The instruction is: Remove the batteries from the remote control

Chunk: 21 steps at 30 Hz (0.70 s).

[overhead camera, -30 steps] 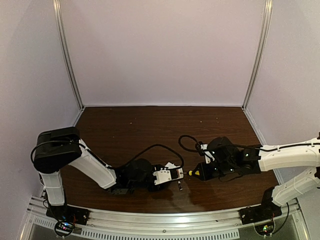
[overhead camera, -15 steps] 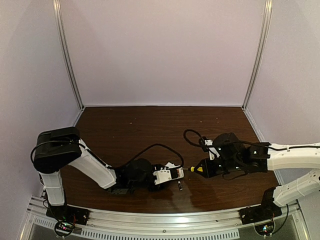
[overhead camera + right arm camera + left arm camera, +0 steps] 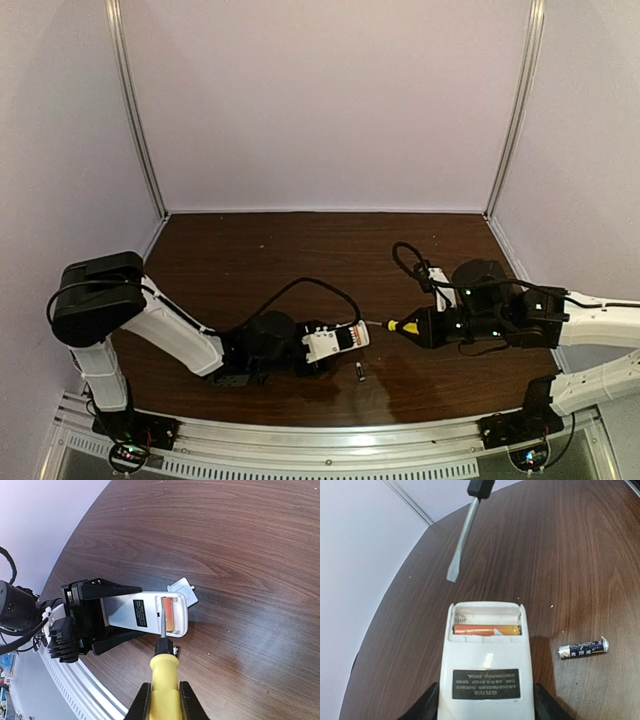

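My left gripper is shut on the white remote control, back side up, its battery bay open. An orange battery lies in the bay; the slot beside it is empty. A dark battery with a pale end lies on the table right of the remote, also in the top view. My right gripper is shut on the yellow-handled screwdriver, its blade in the air a little beyond the remote's open end. The remote shows in the right wrist view too.
A small white flat cover piece lies on the dark wood table just past the remote's end. Pale walls with metal posts close the back and sides. A metal rail runs along the near edge.
My right gripper has pulled back to the right with the screwdriver, drawing its tip away from the remote. The left gripper and remote have shifted slightly toward the back.
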Each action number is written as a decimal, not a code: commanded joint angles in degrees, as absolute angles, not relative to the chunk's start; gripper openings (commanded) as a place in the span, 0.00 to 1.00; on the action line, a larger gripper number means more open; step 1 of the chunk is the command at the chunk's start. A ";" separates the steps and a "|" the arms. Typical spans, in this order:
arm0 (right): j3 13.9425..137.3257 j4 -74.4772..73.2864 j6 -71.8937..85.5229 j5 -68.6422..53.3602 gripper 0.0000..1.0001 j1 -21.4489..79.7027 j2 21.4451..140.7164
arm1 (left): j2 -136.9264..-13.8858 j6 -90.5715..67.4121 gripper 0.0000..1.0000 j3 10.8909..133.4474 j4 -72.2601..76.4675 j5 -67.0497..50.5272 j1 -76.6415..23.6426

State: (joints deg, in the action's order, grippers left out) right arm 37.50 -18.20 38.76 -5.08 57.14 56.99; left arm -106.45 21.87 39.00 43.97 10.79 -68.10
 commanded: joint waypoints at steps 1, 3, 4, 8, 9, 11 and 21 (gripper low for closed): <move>37.13 -17.39 38.82 -4.52 0.00 57.42 54.69 | -104.05 20.36 0.00 37.50 49.97 12.72 -68.42; 37.27 -17.89 38.87 -4.64 0.00 57.40 54.21 | -103.81 19.80 0.00 37.07 51.22 13.51 -68.44; 37.28 -18.17 38.85 -4.65 0.00 57.39 54.07 | -103.53 19.52 0.00 36.82 51.79 13.71 -68.46; 36.31 -17.94 39.41 -4.17 0.00 57.39 53.00 | -102.62 18.58 0.00 35.21 54.31 13.84 -68.47; 36.04 -17.51 39.53 -4.11 0.00 57.40 52.80 | -102.24 18.27 0.00 34.62 55.42 14.23 -68.47; 35.74 -17.12 39.76 -3.87 0.00 57.44 52.58 | -101.10 17.77 0.00 33.27 56.86 13.95 -68.39; 36.76 -12.83 40.32 -9.09 0.00 57.66 53.87 | -97.59 13.00 0.00 28.79 62.84 0.02 -65.81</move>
